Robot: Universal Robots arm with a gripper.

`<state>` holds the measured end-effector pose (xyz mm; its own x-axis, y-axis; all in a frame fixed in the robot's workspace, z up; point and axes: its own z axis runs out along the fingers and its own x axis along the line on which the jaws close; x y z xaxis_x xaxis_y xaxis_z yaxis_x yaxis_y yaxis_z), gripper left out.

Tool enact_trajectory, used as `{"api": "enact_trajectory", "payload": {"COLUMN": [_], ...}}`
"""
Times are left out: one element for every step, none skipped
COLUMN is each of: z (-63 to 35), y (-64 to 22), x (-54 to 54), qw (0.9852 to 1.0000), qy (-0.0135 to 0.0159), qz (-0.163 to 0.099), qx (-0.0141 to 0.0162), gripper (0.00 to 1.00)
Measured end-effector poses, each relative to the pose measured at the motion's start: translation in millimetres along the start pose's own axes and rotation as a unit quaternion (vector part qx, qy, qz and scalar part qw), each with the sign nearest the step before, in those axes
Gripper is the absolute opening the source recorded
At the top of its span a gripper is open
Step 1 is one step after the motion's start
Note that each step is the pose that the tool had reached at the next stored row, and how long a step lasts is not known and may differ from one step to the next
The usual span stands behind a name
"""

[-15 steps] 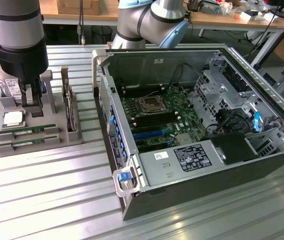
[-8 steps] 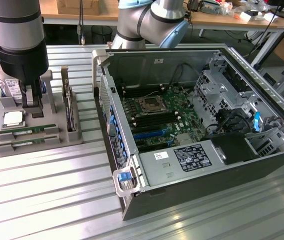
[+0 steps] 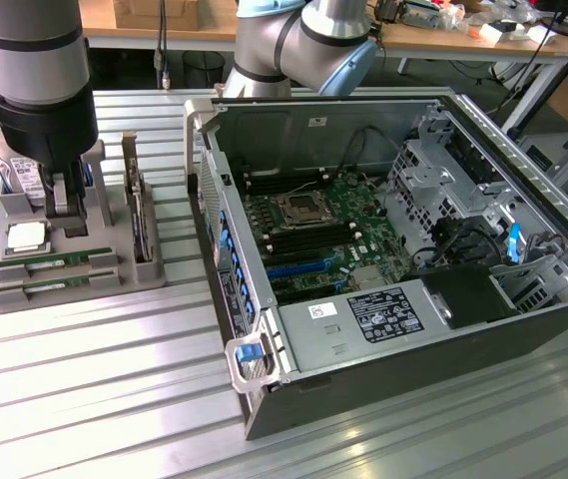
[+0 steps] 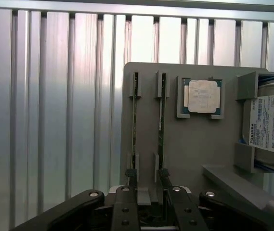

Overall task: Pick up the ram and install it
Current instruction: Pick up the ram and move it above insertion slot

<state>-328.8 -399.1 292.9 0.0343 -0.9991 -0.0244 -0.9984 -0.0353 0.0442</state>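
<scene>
Ribbed aluminium table (image 4: 55, 120) carries a grey tray (image 4: 189, 144); the gripper (image 4: 146, 180) hangs above it, fingers (image 4: 125, 204) part open, grasping nothing, tips near the ram (image 4: 161, 130) slotted on edge

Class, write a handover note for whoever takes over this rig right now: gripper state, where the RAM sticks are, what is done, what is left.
Gripper: fingers open, holding nothing, above the grey holder by the sticks' ends.
Ram sticks: both on edge in the holder's slots, side by side.
Done: nothing lifted.
Left: pick one up and install it on the motherboard in the open case.
</scene>
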Motion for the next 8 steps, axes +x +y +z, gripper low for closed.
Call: {"api": "enact_trajectory", "payload": {"z": [0.2,0.4,0.7,0.9,1.3,1.5,2.1,2.5], "y": [0.0,0.0,0.0,0.0,0.0,-0.1,-0.1,-0.1], "x": [0.0,0.0,0.0,0.0,0.0,0.0,0.0,0.1], "qw": [1.0000,1.0000,1.0000,1.0000,1.0000,1.0000,1.0000,1.0000], "qy": [0.0000,0.0000,0.0000,0.0000,0.0000,0.0000,0.0000,0.0000], "qz": [0.000,0.000,0.000,0.000,0.000,0.000,0.000,0.000], "qx": [0.0000,0.0000,0.0000,0.0000,0.0000,0.0000,0.0000,0.0000], "gripper": [0.30,0.30,0.30,0.30,0.30,0.30,0.30,0.30]}}
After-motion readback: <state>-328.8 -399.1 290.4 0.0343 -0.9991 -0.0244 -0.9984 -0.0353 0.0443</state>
